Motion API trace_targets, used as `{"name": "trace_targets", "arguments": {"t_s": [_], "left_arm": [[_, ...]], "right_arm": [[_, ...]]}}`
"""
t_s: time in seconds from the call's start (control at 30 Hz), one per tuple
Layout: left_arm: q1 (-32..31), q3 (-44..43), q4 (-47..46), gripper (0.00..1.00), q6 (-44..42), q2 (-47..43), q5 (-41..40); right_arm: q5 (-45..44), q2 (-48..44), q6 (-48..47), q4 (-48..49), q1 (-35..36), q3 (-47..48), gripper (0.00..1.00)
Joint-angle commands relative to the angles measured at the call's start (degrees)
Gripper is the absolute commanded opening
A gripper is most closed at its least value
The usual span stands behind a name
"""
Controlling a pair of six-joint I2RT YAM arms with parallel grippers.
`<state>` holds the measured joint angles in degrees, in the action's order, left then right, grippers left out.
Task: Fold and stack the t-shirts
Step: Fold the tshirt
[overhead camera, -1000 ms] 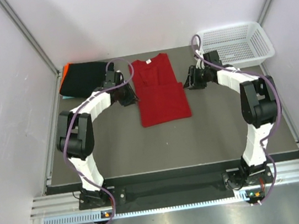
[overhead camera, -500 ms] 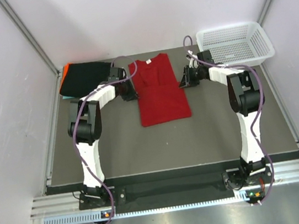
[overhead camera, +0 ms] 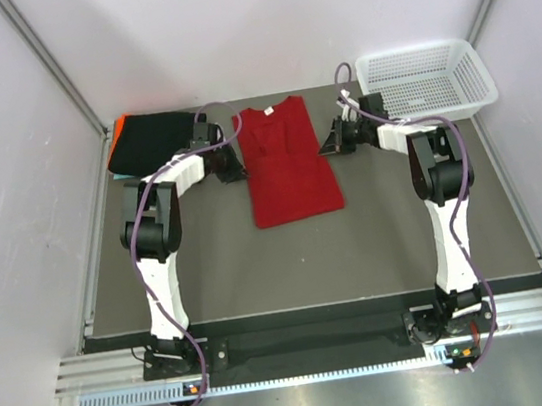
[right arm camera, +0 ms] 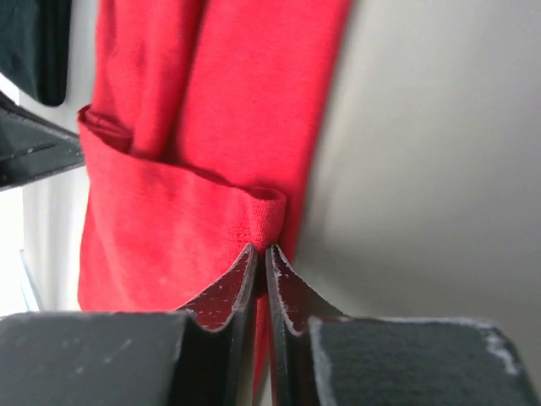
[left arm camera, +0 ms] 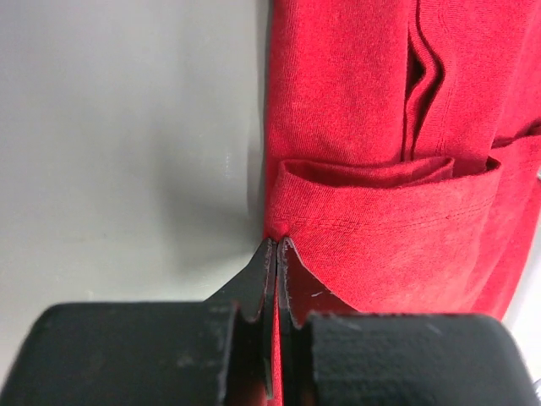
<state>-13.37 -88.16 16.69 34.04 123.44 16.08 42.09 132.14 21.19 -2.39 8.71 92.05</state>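
Fingers (left arm camera: 252, 292) of the left gripper (left arm camera: 275, 247) are pinched tight on the left side edge of the red t-shirt (left arm camera: 363, 127). The right gripper (right arm camera: 260, 252) clamps the opposite edge the same way. The shirt lies flat between them, collar at the far end, sleeves tucked in.

Likely step is straightening the folded-up hem, then letting go. Open both grippers and leave the shirt lying on the table so the sleeves stay tucked.

The black t-shirt (overhead camera: 153, 142) sits folded at far left over an orange edge (overhead camera: 112, 136). The white basket (overhead camera: 460, 108), far right, has nothing visible inside.
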Motion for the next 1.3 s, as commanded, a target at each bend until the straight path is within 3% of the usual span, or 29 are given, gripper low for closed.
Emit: {"name": "trace_targets", "arguments": {"t_s": [0.0,0.3,0.37,0.47,0.5,0.63,0.73,0.83,0.97,1.13,1.27], "left_arm": [[0.7,0.1,-3.4,0.02,0.2,1.0,-0.4],[0.8,-0.2,-2.8,0.0,1.6,0.6,-2.9],[0.8,-0.9,-1.7,0.01,2.0,0.8,-2.2],[0.8,-2.0,0.4,0.14,2.9,0.5,-1.8],[0.9,-2.5,1.1,0.22,3.0,-0.4,-1.9],[0.8,-2.5,4.8,0.4,3.2,-5.2,-5.3],[0.7,-0.5,8.4,0.42,3.6,-9.9,-6.9],[0.6,7.4,7.8,0.43,5.2,-16.4,-5.6],[0.2,23.4,0.7,0.43,8.5,-27.3,-1.0],[-1.7,33.1,-5.2,0.44,12.5,-33.2,2.6],[-2.5,38.1,-9.2,0.47,15.3,-33.8,4.4]], "right_arm": [[1.3,1.9,2.2,4.3,-2.1,2.0,0.08],[-1.5,4.2,2.9,-0.2,-2.5,5.9,0.11],[-1.4,4.0,3.1,-0.2,-2.5,5.6,0.17],[-1.0,4.1,2.9,-1.6,-2.4,6.5,0.31],[-1.2,3.8,2.6,-3.7,-2.6,6.9,0.32],[-5.6,-0.3,3.5,-9.5,-2.8,7.6,0.42],[-10.8,-5.2,7.4,-15.3,-3.2,6.3,0.52],[-13.9,-11.6,10.2,-18.2,-3.0,0.8,0.55],[-16.4,-23.3,19.3,-13.9,-2.4,-16.1,0.56],[-18.9,-30.5,25.3,-9.6,-1.2,-29.5,0.56],[-19.1,-33.7,25.2,-5.9,0.1,-33.2,0.56]]}}
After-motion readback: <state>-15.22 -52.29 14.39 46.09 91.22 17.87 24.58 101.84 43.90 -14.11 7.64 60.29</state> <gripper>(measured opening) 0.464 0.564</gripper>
